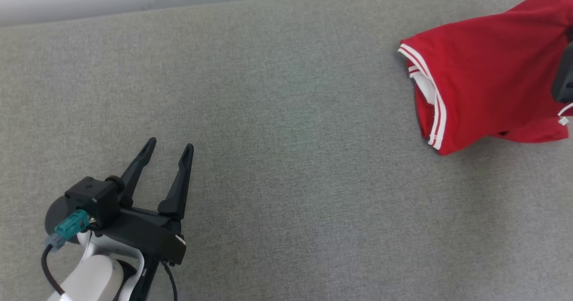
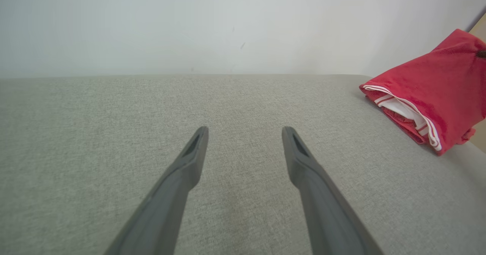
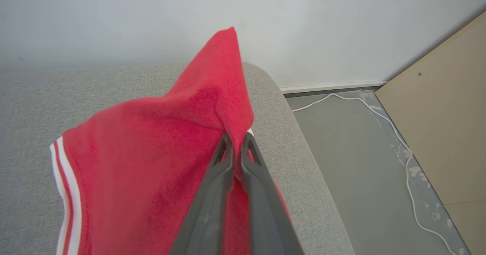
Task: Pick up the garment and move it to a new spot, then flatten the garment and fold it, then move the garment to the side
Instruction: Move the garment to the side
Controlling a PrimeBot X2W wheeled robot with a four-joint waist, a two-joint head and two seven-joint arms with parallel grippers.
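Nearest, at the lower left of the head view, the left pincer (image 1: 171, 144) sits over the grey fabric-covered bench (image 1: 286, 166) with its two dark fingers spread apart and nothing between them. Its own wrist view shows the same open pincer (image 2: 246, 130) pointing across bare grey cloth (image 2: 114, 114), well apart from the garment.

Farther off, at the bench's right end, is the red garment (image 1: 483, 81), a shirt with white stripes along its trim and a white lining at the opening. From the left wrist view, the garment (image 2: 436, 84) slopes up to the right, its striped low edge at the bench surface.

In the right wrist view, the right pincer (image 3: 236, 143) is closed on a fold of the garment (image 3: 152, 152), red cloth pinched between its fingers and rising to a peak above them. This happens near the bench's rounded corner (image 3: 288, 133).

Beyond the bench are a grey floor (image 3: 349, 152), a white cable (image 3: 402, 148) trailing across it, a tan board (image 3: 448, 114) and a pale wall (image 3: 303, 27).
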